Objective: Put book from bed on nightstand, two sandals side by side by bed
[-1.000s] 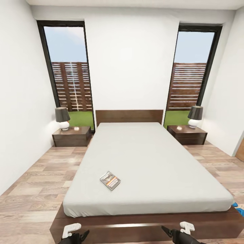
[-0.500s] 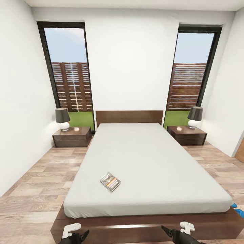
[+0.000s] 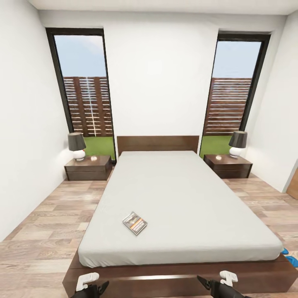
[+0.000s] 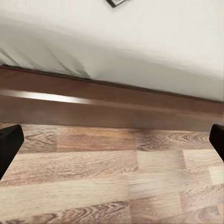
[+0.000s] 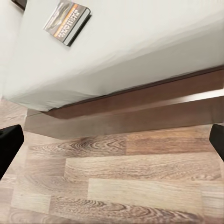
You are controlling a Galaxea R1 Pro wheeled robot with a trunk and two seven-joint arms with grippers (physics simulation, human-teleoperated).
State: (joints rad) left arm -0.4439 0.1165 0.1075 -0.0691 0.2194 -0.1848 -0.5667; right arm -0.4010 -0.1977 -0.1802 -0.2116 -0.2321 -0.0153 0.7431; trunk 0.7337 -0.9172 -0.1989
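The book (image 3: 135,222) lies flat on the light-grey mattress of the bed (image 3: 186,194), near its foot and left of middle; its dark cover with the orange band also shows in the right wrist view (image 5: 67,22), and a corner of it in the left wrist view (image 4: 117,2). Two nightstands flank the headboard, one on the left (image 3: 87,166) and one on the right (image 3: 229,165). Blue parts of the sandals (image 3: 291,260) peek out on the floor by the bed's right foot corner. My left gripper (image 4: 112,142) and right gripper (image 5: 112,140) hang open and empty over the floor before the bed frame.
Each nightstand carries a lamp with a dark shade (image 3: 76,145) (image 3: 238,142). Tall dark-framed windows (image 3: 85,87) stand behind them. Wood-plank floor (image 3: 45,223) runs along both sides of the bed, wider on the left. A brown door edge (image 3: 294,184) shows at far right.
The whole head picture has shifted down a little, so the camera has moved slightly. The book, the sandals and both grippers keep their places.
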